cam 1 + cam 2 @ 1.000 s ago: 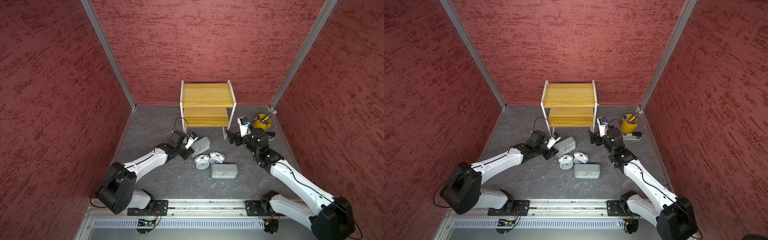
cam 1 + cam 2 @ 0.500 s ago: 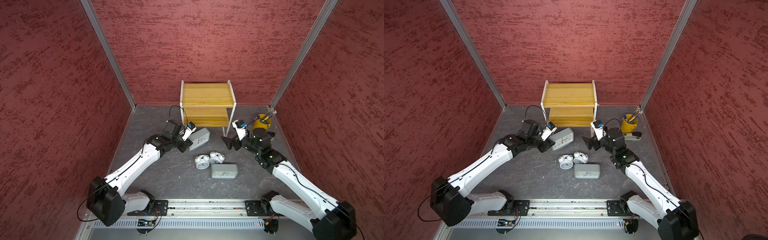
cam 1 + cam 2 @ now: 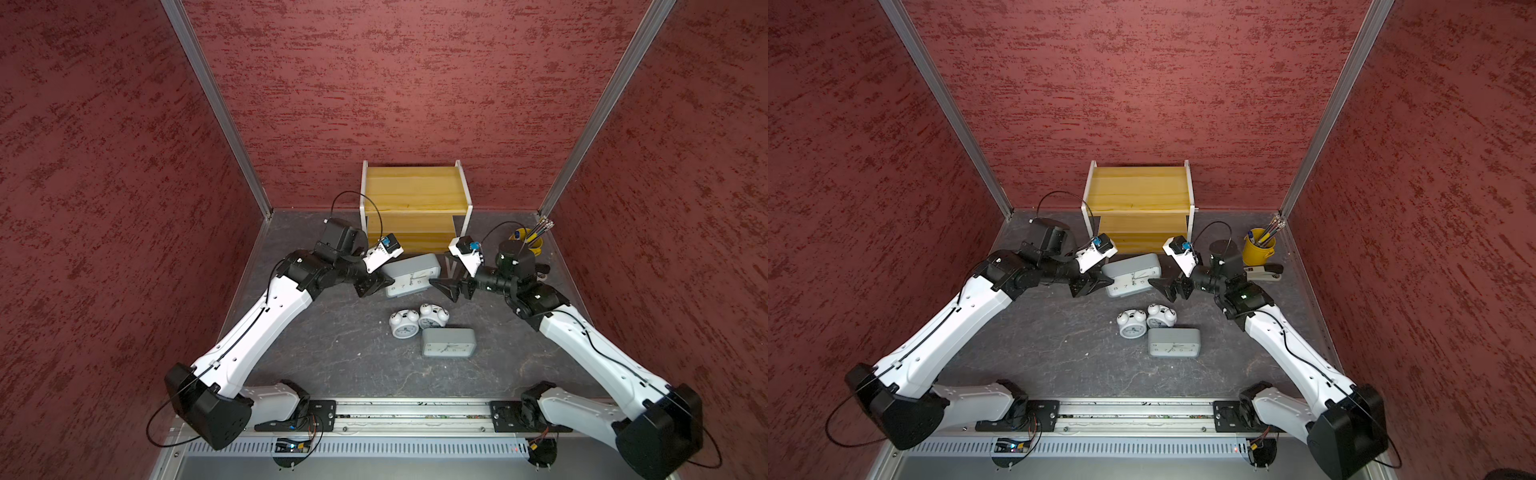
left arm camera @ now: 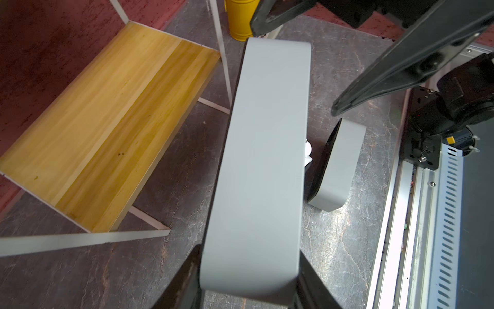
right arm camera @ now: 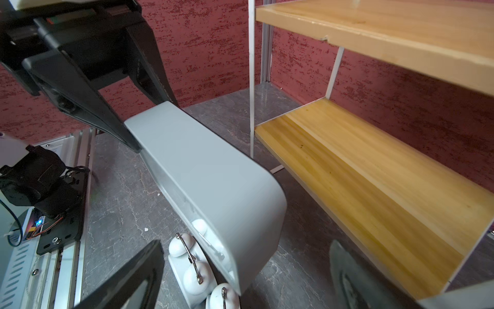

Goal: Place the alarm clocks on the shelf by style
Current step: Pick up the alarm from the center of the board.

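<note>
Rough red textured walls close in three sides, joined by slim aluminium corner posts. Underfoot lies a dark grey marbled floor, evenly lit.

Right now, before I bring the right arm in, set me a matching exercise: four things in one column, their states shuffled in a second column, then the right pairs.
Things:
1. left gripper
2. right gripper
3. twin-bell clocks
4. shelf

States:
A. both boards bare
B. open, holding nothing
C. shut on a grey clock
D. side by side on the table, next to the other grey clock

Pairs: 1-C, 2-B, 3-D, 4-A
</note>
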Controlling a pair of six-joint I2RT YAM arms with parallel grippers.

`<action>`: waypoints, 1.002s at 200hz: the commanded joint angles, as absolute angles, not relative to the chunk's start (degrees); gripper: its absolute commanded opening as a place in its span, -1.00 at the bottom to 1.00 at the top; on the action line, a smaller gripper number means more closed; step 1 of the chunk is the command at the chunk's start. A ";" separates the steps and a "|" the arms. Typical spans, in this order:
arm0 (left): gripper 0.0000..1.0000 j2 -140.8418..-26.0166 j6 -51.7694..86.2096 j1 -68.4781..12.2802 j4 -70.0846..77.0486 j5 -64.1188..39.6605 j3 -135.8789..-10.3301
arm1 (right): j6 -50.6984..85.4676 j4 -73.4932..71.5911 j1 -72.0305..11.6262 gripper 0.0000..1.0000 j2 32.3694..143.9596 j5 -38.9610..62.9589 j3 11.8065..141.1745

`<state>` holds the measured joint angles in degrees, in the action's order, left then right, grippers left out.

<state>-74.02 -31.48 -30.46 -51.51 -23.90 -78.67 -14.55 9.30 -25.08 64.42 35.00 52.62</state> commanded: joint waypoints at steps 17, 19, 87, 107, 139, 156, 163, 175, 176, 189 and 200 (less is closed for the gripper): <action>-0.64 -74.97 -37.51 -30.89 -53.94 -29.47 -81.81 | -17.61 12.50 -25.45 0.96 63.78 38.43 55.01; -0.64 -75.02 -37.59 -30.90 -54.02 -29.45 -81.87 | -17.61 12.62 -25.41 0.96 63.69 38.48 54.95; -0.64 -75.15 -40.15 -31.16 -55.71 -31.29 -83.17 | -22.53 19.43 -25.33 0.91 64.75 45.43 57.71; -0.64 -75.49 -40.30 -31.38 -55.83 -31.59 -83.29 | -23.08 19.88 -25.35 0.85 65.37 46.68 58.22; -0.64 -75.97 -40.43 -31.53 -55.59 -31.58 -83.58 | -24.33 21.01 -25.37 0.68 66.48 48.22 59.18; -0.64 -76.20 -40.21 -31.55 -55.25 -31.64 -83.63 | -24.63 22.15 -25.33 0.47 67.26 48.60 60.08; -0.64 -76.28 -39.99 -31.54 -54.89 -31.71 -83.50 | -24.78 22.65 -25.40 0.36 67.62 48.69 60.46; -0.63 -76.29 -39.85 -31.55 -54.25 -31.82 -83.24 | -25.42 23.65 -25.40 0.04 68.15 49.03 61.13; -0.63 -76.29 -39.83 -31.55 -54.24 -31.82 -83.28 | -25.45 23.78 -25.40 0.02 68.18 49.04 61.20; -0.63 -76.34 -39.56 -31.54 -53.56 -31.73 -83.04 | -25.38 24.02 -25.39 -0.32 68.53 48.74 61.55; -0.63 -76.46 -39.13 -31.52 -52.91 -31.56 -82.70 | -25.12 23.68 -25.34 -0.33 68.49 48.63 61.43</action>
